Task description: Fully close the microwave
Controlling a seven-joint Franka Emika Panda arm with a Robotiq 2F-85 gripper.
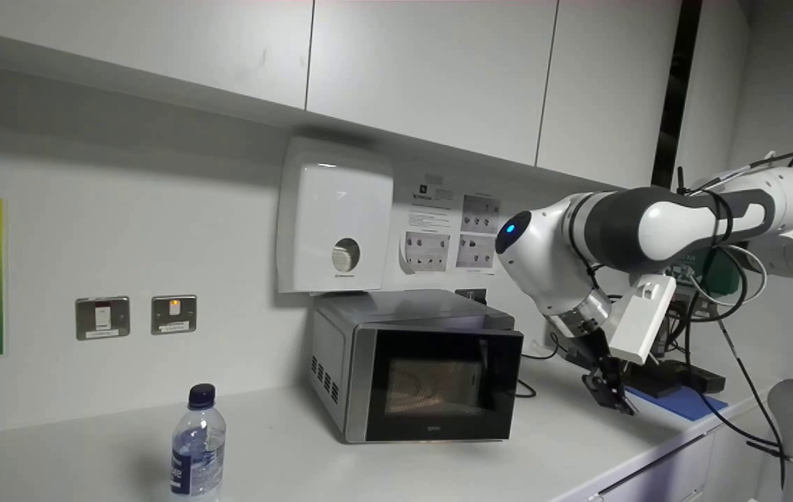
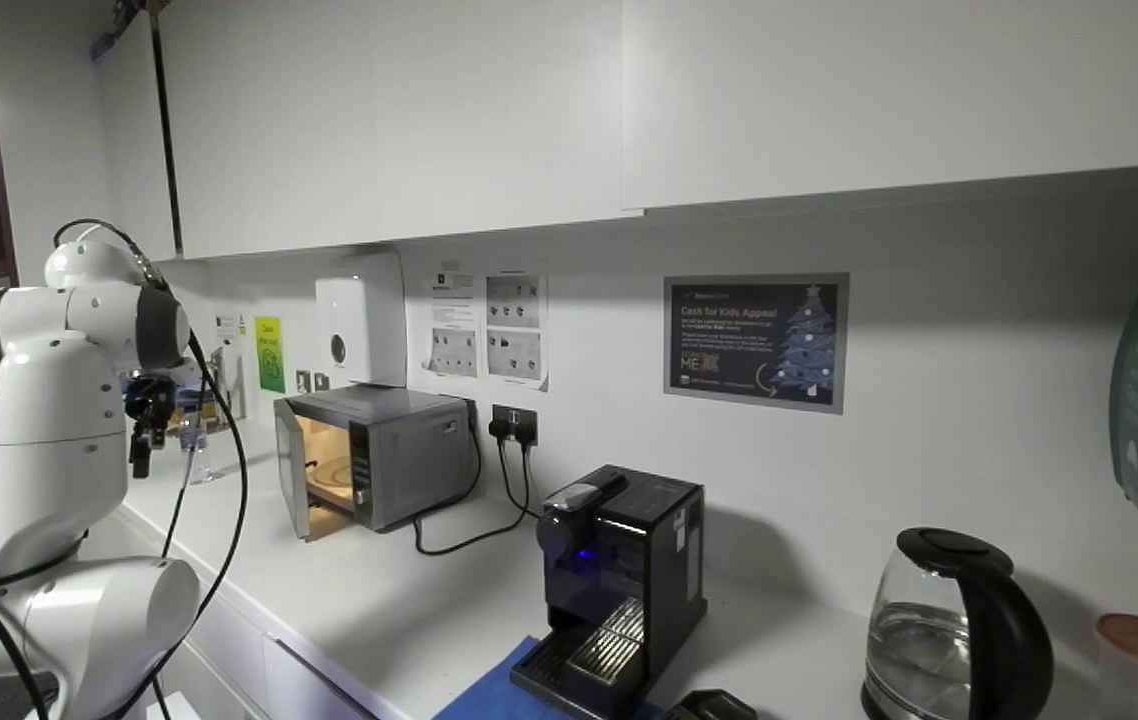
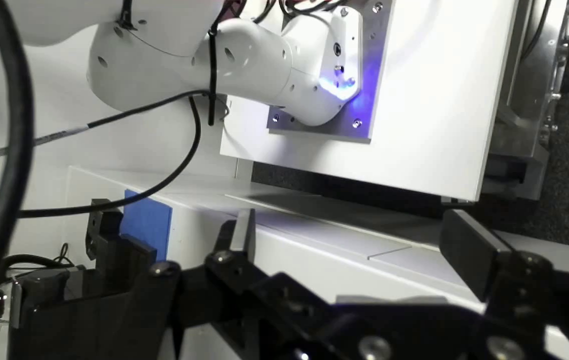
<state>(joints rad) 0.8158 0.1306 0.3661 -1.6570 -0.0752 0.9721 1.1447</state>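
While my gripper [image 3: 354, 242] hangs spread wide, grasping nothing, the microwave [image 2: 404, 455] sits apart from it on the white counter [image 1: 278, 453], door [image 1: 442, 383] ajar; if I push too near the hinged side, I could slide the whole thing back. A glancing touch might skid, too: smooth, flat, dark glass there, boxy silver-grey metal behind.

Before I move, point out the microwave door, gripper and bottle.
Microwave door [image 1: 438, 387]: in an exterior view, on its window.
Gripper [image 3: 350, 237]: wrist view, midway between fingertips.
Bottle [image 1: 199, 445]: in an exterior view, mid-body.
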